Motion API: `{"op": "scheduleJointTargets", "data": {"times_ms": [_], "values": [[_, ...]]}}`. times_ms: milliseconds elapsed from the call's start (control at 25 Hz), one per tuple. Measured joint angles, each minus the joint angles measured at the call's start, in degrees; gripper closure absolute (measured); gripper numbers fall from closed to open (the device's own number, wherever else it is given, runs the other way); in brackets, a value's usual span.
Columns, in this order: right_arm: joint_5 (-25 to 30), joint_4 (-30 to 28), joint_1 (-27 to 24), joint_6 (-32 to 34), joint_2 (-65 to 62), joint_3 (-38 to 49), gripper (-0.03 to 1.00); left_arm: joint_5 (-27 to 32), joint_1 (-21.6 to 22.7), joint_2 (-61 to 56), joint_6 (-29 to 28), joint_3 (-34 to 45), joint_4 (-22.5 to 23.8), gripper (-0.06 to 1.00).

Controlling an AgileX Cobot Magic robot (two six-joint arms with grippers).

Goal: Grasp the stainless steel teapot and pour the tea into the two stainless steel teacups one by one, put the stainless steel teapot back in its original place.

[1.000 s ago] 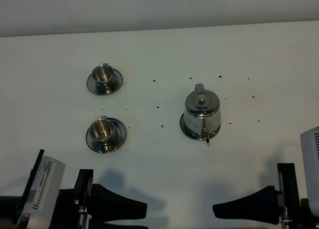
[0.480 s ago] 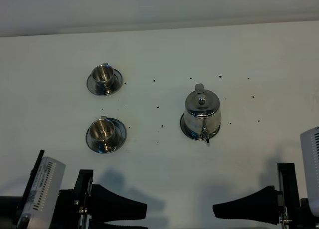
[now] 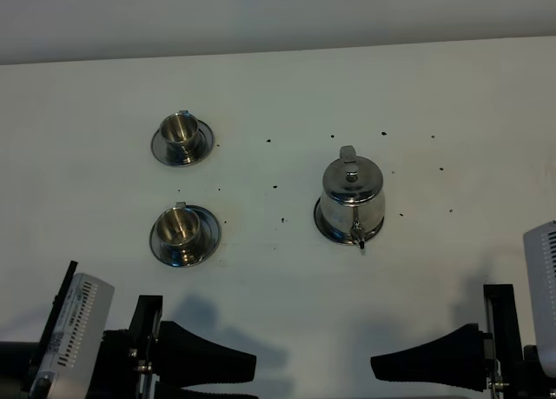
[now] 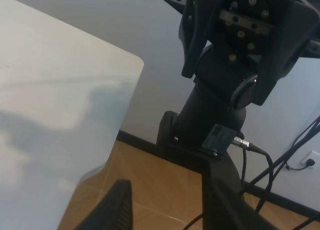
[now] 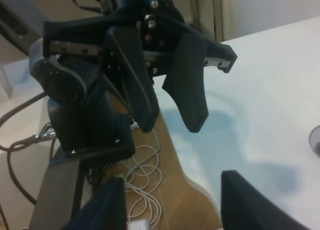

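The stainless steel teapot (image 3: 350, 199) stands at 3 o'clock of the near teacup (image 3: 181, 228), spout (image 3: 357, 240) toward 6 o'clock, loop handle (image 3: 347, 151) at 12 o'clock, away from both arms; a reach for it must clear the lid (image 3: 351, 175), and a glancing touch could spin or tip the slick pot; a poor tilt could spill beside either cup, the far teacup (image 3: 182, 134) especially; the left gripper (image 3: 254, 377) at 7 o'clock and right gripper (image 5: 172, 182) at 5 o'clock lie low, tips facing each other, jaws apart, empty.
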Motion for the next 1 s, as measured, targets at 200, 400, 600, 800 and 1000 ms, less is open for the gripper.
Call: {"op": "scheduleJointTargets", "data": {"times_ms": [200, 400, 600, 800, 1000], "values": [[0.0, 0.0, 0.0, 0.0, 0.0, 0.0, 0.55, 0.0, 0.0, 0.0, 0.0, 0.0, 0.0, 0.56], [0.0, 0.0, 0.0, 0.0, 0.0, 0.0, 0.55, -0.1, 0.0, 0.0, 0.0, 0.0, 0.0, 0.56], [0.0, 0.0, 0.0, 0.0, 0.0, 0.0, 0.55, -0.2, 0.0, 0.0, 0.0, 0.0, 0.0, 0.56], [0.0, 0.0, 0.0, 0.0, 0.0, 0.0, 0.55, -0.2, 0.0, 0.0, 0.0, 0.0, 0.0, 0.56], [0.0, 0.0, 0.0, 0.0, 0.0, 0.0, 0.55, -0.2, 0.0, 0.0, 0.0, 0.0, 0.0, 0.56]]}}
